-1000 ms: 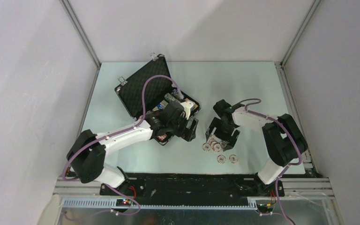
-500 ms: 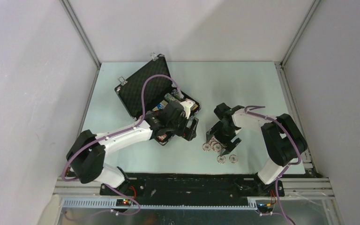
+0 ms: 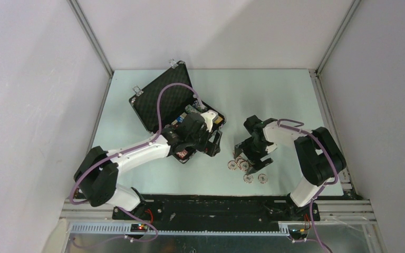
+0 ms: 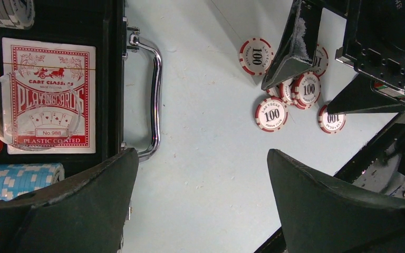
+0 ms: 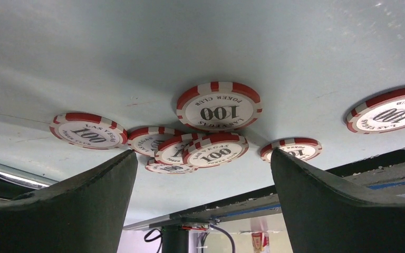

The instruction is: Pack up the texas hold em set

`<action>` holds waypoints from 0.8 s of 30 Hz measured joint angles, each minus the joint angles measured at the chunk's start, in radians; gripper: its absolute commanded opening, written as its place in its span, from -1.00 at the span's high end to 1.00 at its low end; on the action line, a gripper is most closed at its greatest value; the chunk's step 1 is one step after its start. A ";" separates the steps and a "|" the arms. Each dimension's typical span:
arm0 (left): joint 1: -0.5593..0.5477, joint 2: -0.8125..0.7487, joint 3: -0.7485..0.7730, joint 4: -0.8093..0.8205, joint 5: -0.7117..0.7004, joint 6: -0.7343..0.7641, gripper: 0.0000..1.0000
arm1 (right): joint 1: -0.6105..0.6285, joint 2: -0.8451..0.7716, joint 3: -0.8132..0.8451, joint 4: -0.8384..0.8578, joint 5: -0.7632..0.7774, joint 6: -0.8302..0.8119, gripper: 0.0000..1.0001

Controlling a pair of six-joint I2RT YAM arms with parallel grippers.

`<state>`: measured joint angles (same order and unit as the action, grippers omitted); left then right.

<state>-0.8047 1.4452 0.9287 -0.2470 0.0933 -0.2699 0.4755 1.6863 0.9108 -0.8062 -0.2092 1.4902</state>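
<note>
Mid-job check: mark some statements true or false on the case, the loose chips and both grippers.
1. The case is shut. False: its lid stands open.
2. Red-and-white chips lie loose on the table. True.
3. The right gripper holds a chip. False: it is open and holds nothing.
4. A card deck lies in the case. True.
5. The left gripper is open. True.
</note>
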 measured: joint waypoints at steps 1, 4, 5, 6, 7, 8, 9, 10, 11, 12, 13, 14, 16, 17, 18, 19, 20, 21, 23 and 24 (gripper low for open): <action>0.002 0.000 0.000 0.000 0.001 0.000 -0.99 | 0.000 0.001 0.000 0.000 -0.002 0.003 -0.99; 0.009 0.000 0.000 0.003 0.010 0.001 -0.99 | -0.001 0.003 0.000 0.000 -0.005 0.006 -0.99; 0.012 0.000 0.000 0.004 0.014 0.001 -0.99 | -0.001 0.005 0.000 0.000 -0.007 0.008 -0.99; 0.014 0.000 0.000 0.005 0.016 0.002 -0.99 | -0.001 0.007 0.002 0.000 -0.009 0.009 -0.99; 0.016 0.000 0.000 0.007 0.017 0.004 -0.99 | -0.001 0.011 0.005 -0.002 -0.012 0.010 -0.97; 0.019 0.000 0.000 0.007 0.019 0.008 -0.99 | -0.002 0.018 0.010 -0.006 -0.014 0.010 -0.95; 0.021 0.000 0.000 0.008 0.020 0.008 -0.99 | -0.002 0.025 0.018 -0.011 -0.013 0.010 -0.94; 0.023 0.000 0.000 0.009 0.021 0.008 -0.99 | -0.002 0.037 0.030 -0.022 -0.013 0.010 -0.90; 0.026 0.000 0.000 0.011 0.023 0.008 -0.99 | -0.002 0.045 0.041 -0.023 -0.012 0.007 -0.88; 0.028 0.000 0.000 0.013 0.024 0.008 -0.99 | -0.002 0.052 0.051 -0.026 -0.009 0.005 -0.84; 0.030 0.000 0.000 0.015 0.025 0.008 -0.99 | -0.002 0.061 0.062 -0.029 -0.006 0.004 -0.83; 0.032 0.000 0.000 0.018 0.026 0.009 -0.99 | -0.002 0.069 0.073 -0.031 -0.005 0.003 -0.79; 0.036 0.000 0.000 0.022 0.027 0.009 -0.99 | -0.003 0.081 0.088 -0.035 -0.004 0.000 -0.73; 0.038 0.000 0.000 0.023 0.029 0.009 -0.99 | -0.004 0.084 0.091 -0.037 -0.004 -0.003 -0.68; 0.040 0.000 0.000 0.025 0.033 0.009 -0.99 | -0.006 0.085 0.093 -0.037 -0.004 -0.006 -0.55; 0.042 0.000 -0.001 0.026 0.034 0.009 -0.99 | -0.008 0.086 0.093 -0.039 -0.004 -0.009 -0.50; 0.043 0.000 -0.001 0.027 0.035 0.009 -0.99 | -0.012 0.087 0.093 -0.042 -0.003 -0.014 -0.44; 0.044 0.000 -0.003 0.029 0.039 0.009 -0.99 | -0.015 0.087 0.093 -0.043 -0.003 -0.021 -0.41; 0.046 0.000 -0.009 0.033 0.042 0.009 -0.99 | -0.021 0.087 0.094 -0.047 -0.002 -0.030 -0.34; 0.047 0.000 -0.014 0.035 0.043 0.009 -0.99 | -0.022 0.087 0.094 -0.048 -0.002 -0.034 -0.33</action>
<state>-0.7578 1.4452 0.9150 -0.2119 0.1360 -0.2607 0.4538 1.7733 1.0046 -0.8539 -0.2108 1.4567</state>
